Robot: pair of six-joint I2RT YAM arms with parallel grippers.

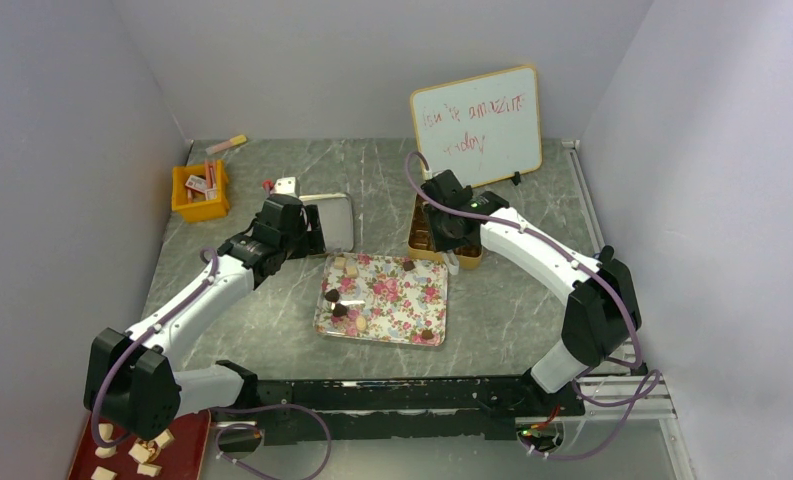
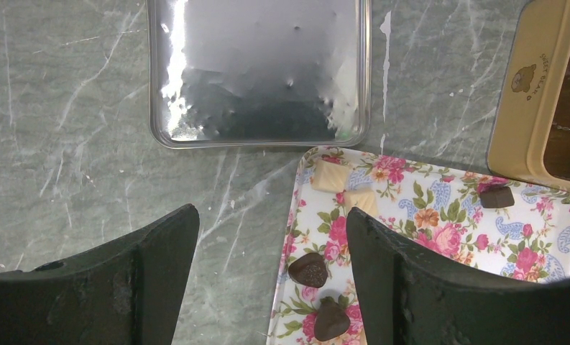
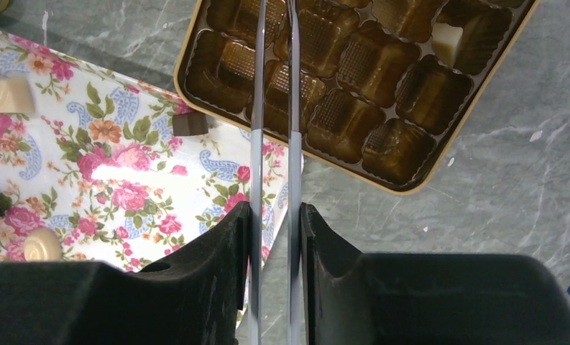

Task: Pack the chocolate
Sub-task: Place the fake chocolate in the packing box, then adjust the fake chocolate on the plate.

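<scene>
One cream chocolate (image 3: 447,34): sits in a cell of the box (image 3: 397,147).
Right claw (image 3: 274,210): I'm clamped on tweezers (image 3: 258,108).
Left claw (image 2: 271,214): fingers apart.

Dark, cream choc pcs (image 2: 309,269) loose on floral tray (image 2: 447,237); one cream pc (image 3: 447,34) in box (image 3: 343,122)

Robot lab cell — marbled table (image 1: 512,310) boxed in by plain white walls (image 1: 292,60), two arms (image 1: 207,295) bolted to a black rail (image 1: 402,395), loose purple cables (image 1: 409,172) — whiteboard (image 1: 477,125) propped at back.
</scene>
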